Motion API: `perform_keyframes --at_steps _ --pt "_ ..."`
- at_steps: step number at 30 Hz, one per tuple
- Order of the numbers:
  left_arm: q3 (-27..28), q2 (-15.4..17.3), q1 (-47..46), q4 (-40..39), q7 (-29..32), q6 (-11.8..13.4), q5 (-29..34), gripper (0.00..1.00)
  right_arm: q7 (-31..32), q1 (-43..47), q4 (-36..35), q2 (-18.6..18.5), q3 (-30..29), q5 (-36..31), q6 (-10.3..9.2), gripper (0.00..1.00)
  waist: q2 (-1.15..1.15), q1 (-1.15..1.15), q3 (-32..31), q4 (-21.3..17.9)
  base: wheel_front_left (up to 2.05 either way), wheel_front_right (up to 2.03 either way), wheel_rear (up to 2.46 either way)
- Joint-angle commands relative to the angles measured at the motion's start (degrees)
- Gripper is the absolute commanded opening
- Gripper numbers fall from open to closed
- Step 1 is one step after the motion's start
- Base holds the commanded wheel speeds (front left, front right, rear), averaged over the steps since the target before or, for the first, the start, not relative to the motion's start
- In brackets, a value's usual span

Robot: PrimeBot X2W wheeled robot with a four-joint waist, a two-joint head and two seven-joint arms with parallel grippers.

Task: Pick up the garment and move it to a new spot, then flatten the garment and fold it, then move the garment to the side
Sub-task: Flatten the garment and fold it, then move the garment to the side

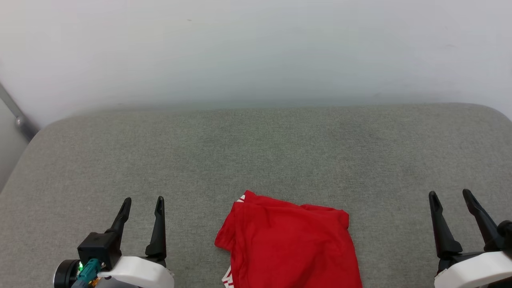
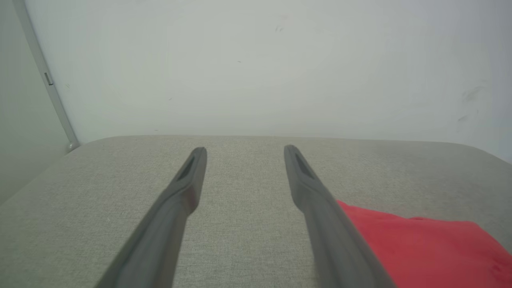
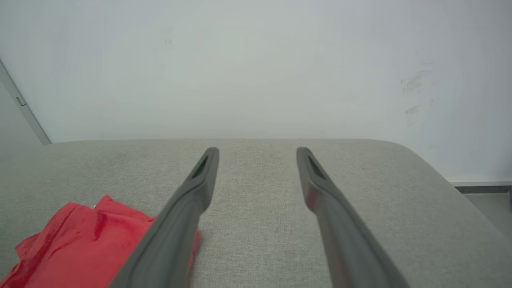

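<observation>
Head view: garment [image 1: 292,244] lies folded in a compact red bundle at 6 o'clock on the grey fabric bench [image 1: 280,152], its near end cut off by the bottom edge. Top layer plain red and mildly wrinkled. Slivers of white trim peek out at the bundle's 11 o'clock corner and at its 7 o'clock edge. No lettering on the exposed side.

Left claw [image 1: 144,200] at 7 o'clock, fingers apart, tips pointing to 12, nothing between them. It sits above the bench, well apart from the garment, which is at its 3 o'clock.

Right claw [image 1: 449,193] at 4 o'clock, fingers apart, tips leaning slightly toward 11, nothing between them. Also well apart from the garment, which is at its 9 o'clock.

Left wrist view: left claw [image 2: 245,149] spread, bare bench fabric in the gap. Garment [image 2: 420,248] shows at 4 o'clock, partly behind one finger.

Right wrist view: right claw [image 3: 258,150] spread, bare fabric in the gap. Garment [image 3: 80,240] shows at 8 o'clock, crumpled edge up, partly behind one finger.

Plain pale wall [image 1: 256,48] behind the bench at 12 o'clock. Bench corners are rounded.
</observation>
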Motion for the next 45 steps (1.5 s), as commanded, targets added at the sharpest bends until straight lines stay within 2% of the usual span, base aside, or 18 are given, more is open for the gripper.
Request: perform_keyframes --at_steps 1,11,17,20,26,32,36,39,45 --pt "0.23 0.4 -0.1 -0.01 -0.28 -0.02 0.48 1.0 0.3 0.6 -0.58 0.32 -0.11 0.06 -0.03 1.0 0.0 0.0 0.09 -0.08 0.0 0.0 0.0" --pt "-0.02 0.47 -0.68 -0.39 0.24 0.59 0.21 1.0 2.78 0.64 -1.57 0.44 -0.22 0.24 -0.03 1.0 0.0 0.0 0.43 -0.09 0.0 0.0 0.0" --pt "0.42 0.27 -0.42 -0.57 -0.04 1.0 -0.03 1.0 7.33 -0.28 -1.53 0.71 -2.15 4.29 -0.03 1.0 0.0 0.0 0.66 -0.03 0.0 0.0 0.0" --pt "0.94 0.16 -0.84 -0.83 -0.37 1.0 -0.02 1.0 12.84 -1.05 -0.44 -0.05 -6.67 7.18 -0.04 1.0 0.0 0.0 1.06 0.39 0.0 0.0 0.0" --pt "1.9 -1.32 -1.8 -0.71 -1.09 0.34 0.55 1.0 28.58 -2.27 3.32 -2.35 -15.8 13.39 -0.03 1.0 0.0 0.0 1.88 2.49 0.0 0.0 0.0" --pt "2.92 -3.2 -2.67 -1.09 -1.42 -0.96 2.35 1.0 46.27 -3.73 10.0 -0.19 -21.46 20.75 -0.03 1.0 0.0 0.0 3.23 5.21 0.0 0.0 0.0" --pt "4.33 -4.77 -3.59 -1.78 -1.46 -2.03 4.09 1.0 55.33 -5.34 13.3 2.2 -20.88 24.09 -0.03 1.0 0.0 0.0 4.89 6.96 0.0 0.0 0.0" --pt "5.05 -5.95 -3.76 -1.85 -1.47 -3.1 5.25 1.0 59.15 -6.79 15.51 3.32 -19.72 28.53 -0.03 1.0 0.0 0.0 6.32 8.12 0.0 0.0 0.0" --pt "6.0 -8.12 -5.03 -0.93 -1.42 -5.87 7.11 1.0 59.55 -11.92 25.07 3.69 -15.24 41.64 -0.03 1.0 0.0 0.0 9.12 9.82 0.0 0.0 0.0"
